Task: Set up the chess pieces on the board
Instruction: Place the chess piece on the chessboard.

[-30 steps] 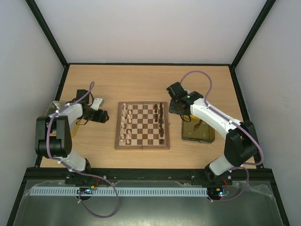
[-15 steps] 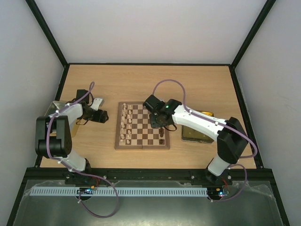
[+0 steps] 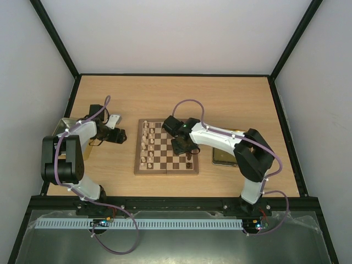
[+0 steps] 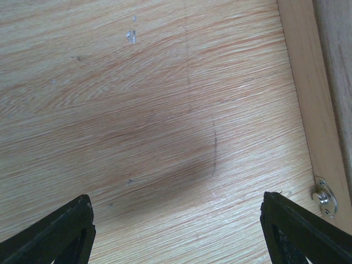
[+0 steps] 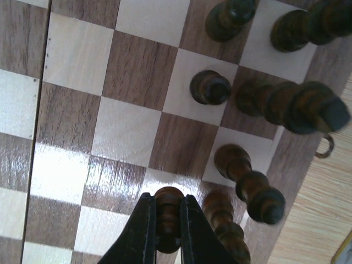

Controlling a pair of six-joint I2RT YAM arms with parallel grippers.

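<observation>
Tightly, right pincer (image 5: 168, 219) pinches a dark piece (image 5: 168, 194) amid neighbouring dark pieces (image 5: 242, 177); left pincer (image 4: 176, 209) spread.

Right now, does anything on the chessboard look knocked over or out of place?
Nothing stands out. The dark chess pieces near the chessboard's edge look upright on their squares; another dark piece is pinched in the right gripper.

chess pieces (image 3: 146, 144) too tiny, tray (image 3: 221, 157) half hidden
</observation>
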